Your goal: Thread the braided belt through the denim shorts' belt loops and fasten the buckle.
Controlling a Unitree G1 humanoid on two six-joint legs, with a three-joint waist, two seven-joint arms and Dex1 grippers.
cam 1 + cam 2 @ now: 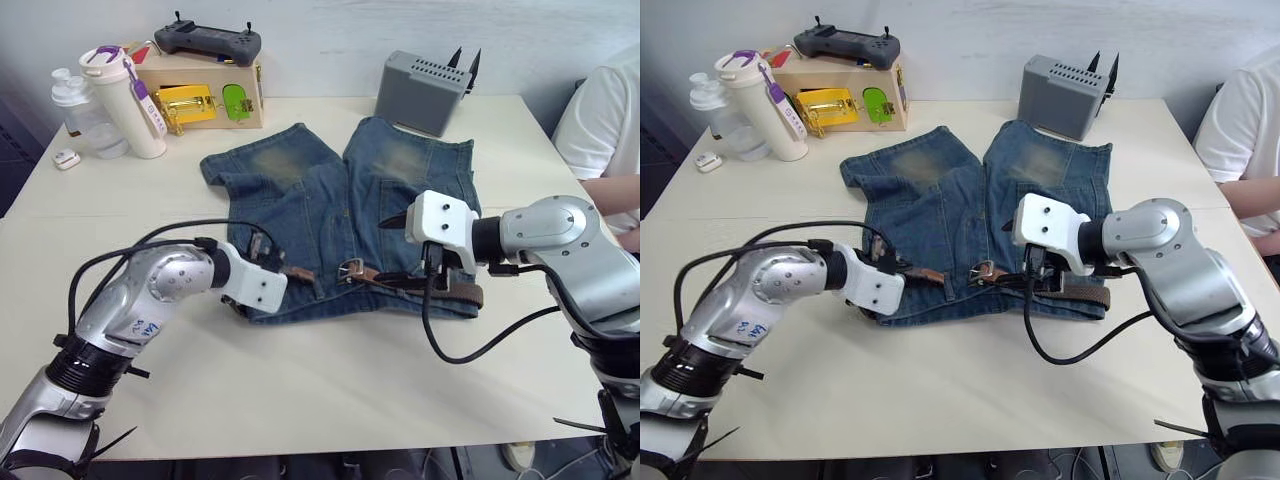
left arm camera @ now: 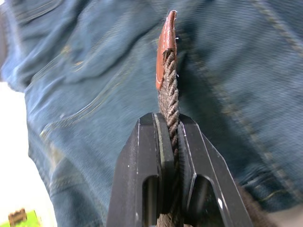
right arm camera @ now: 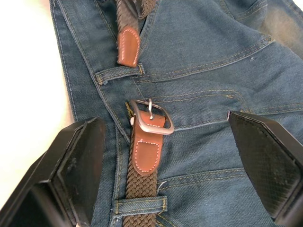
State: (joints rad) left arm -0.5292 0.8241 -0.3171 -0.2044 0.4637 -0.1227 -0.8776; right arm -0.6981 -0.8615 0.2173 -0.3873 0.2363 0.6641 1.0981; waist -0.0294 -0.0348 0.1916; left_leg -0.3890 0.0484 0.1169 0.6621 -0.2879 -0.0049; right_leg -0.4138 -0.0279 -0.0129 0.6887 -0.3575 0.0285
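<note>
While the left gripper [image 2: 169, 142] pinches the belt [image 3: 142, 177] near its tan tip [image 3: 128, 46], the buckle [image 3: 150, 117] lies just right of it on the shorts [image 1: 330, 215], between the right gripper's [image 3: 168, 156] wide-open fingers; the belt's axis runs left–right along the waistband.

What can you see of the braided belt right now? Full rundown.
The braided belt is dark brown woven cord with smooth tan leather ends stitched in pale thread. It lies along the waistband of the denim shorts, passing under one of the belt loops. Its silver buckle lies flat and unfastened, prong across the frame. The tan tip sticks out past the left hand, which is clamped on the braid. The right hand hangs open over the buckle.
</note>
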